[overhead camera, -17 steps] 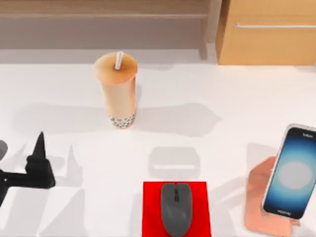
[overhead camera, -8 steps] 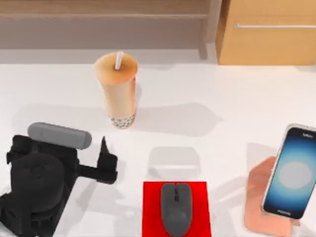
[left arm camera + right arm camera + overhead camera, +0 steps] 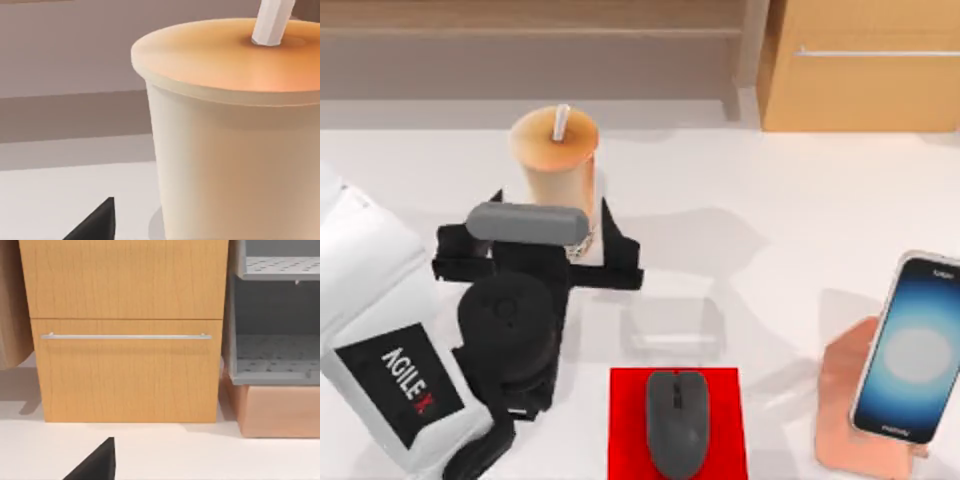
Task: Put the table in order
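Left gripper [image 3: 588, 258] spread open around tall orange bubble-tea cup [image 3: 558, 180], near table's [image 3: 800, 200] far edge; off-centre squeeze could tip it

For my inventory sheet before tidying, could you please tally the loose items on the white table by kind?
Drink cup with straw: 1
Computer mouse: 1
Red mat: 1
Phone: 1
Pink phone stand: 1
Total: 5, all on the table; the left gripper sits at the cup's base.
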